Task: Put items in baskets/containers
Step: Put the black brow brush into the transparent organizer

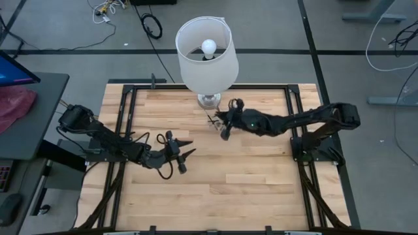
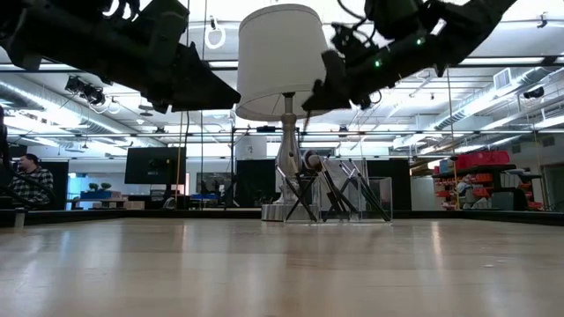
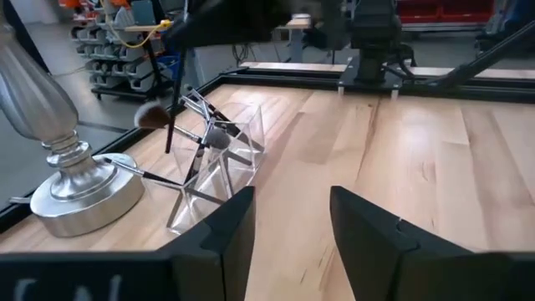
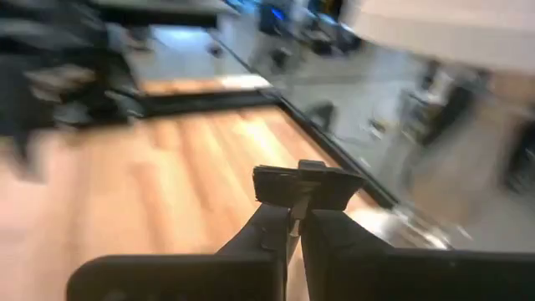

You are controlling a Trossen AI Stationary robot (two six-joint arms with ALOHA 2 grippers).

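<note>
Left claw spread and empty above my table.
Ahead of it, near the lamp base, sits the clear box of brushes; my right claw, fingers together on a brush, hangs over that box.

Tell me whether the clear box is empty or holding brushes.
Holding brushes: several makeup brushes lean inside the clear plastic box beside the lamp base.

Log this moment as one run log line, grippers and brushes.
left gripper: open, empty, mid-table | right gripper: shut on brush, above clear box | brushes: in box by lamp
</note>
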